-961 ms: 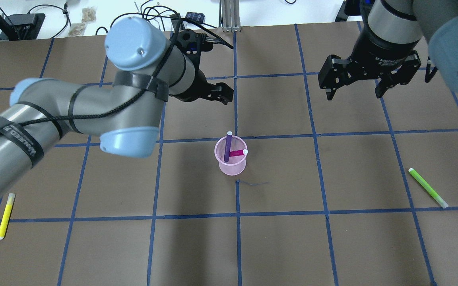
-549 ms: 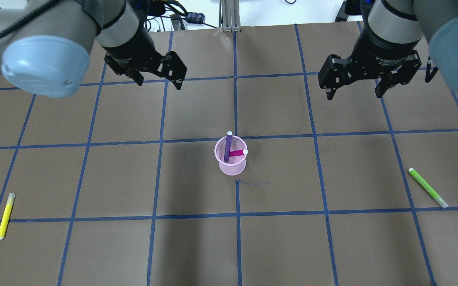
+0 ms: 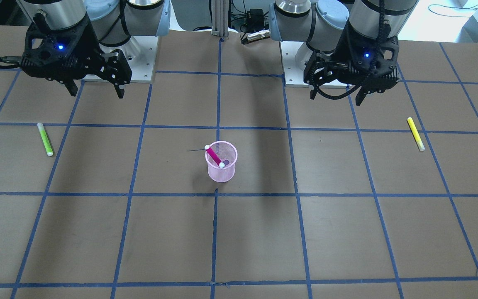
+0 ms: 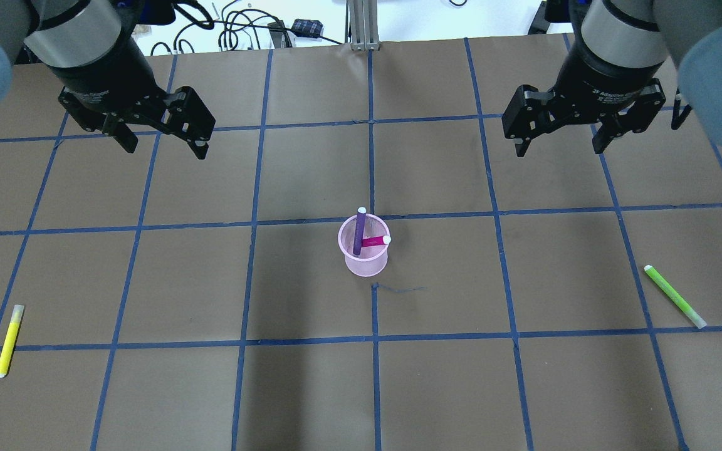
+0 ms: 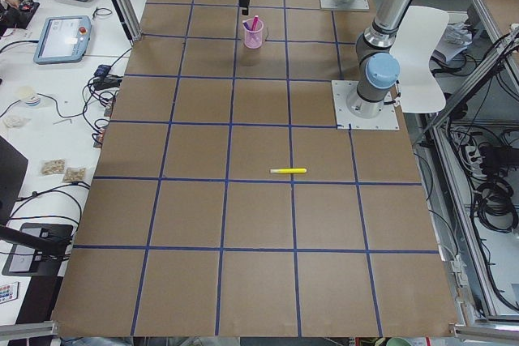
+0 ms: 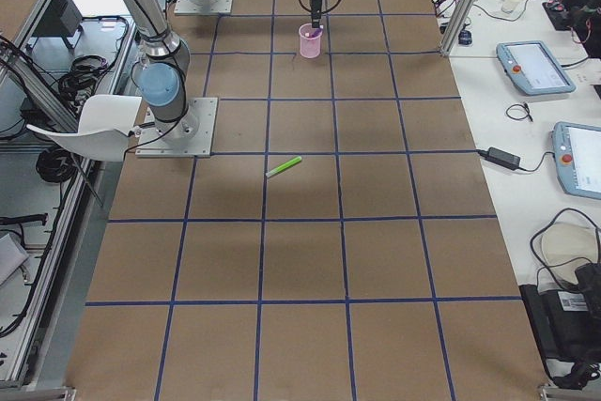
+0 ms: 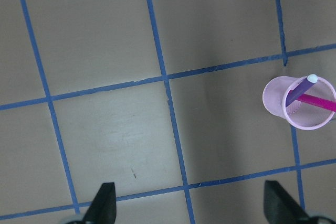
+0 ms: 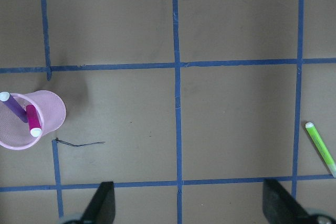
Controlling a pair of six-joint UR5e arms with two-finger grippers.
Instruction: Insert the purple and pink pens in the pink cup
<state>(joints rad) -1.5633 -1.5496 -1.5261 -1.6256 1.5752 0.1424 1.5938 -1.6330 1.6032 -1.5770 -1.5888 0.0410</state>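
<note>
The pink mesh cup [image 4: 365,262] stands upright at the table's middle. The purple pen [image 4: 359,233] and the pink pen [image 4: 373,241] both stand tilted inside it, white caps up. The front view shows the cup [image 3: 221,172] with the pink pen [image 3: 213,155] leaning in it. My left gripper [image 4: 163,149] is open and empty, raised above the table, back and left of the cup. My right gripper [image 4: 558,150] is open and empty, raised back and right of the cup. The cup shows in the left wrist view [image 7: 276,102] and the right wrist view [image 8: 50,109].
A yellow highlighter [image 4: 9,341] lies near the table's front left. A green highlighter [image 4: 674,296] lies at the right and shows in the right wrist view [image 8: 320,149]. Blue tape lines grid the brown table. Cables and clutter lie past the far edge.
My left arm has swung away from the table's middle to the left; its open gripper now hangs over the back left. The right arm, cup and pens have not moved.
</note>
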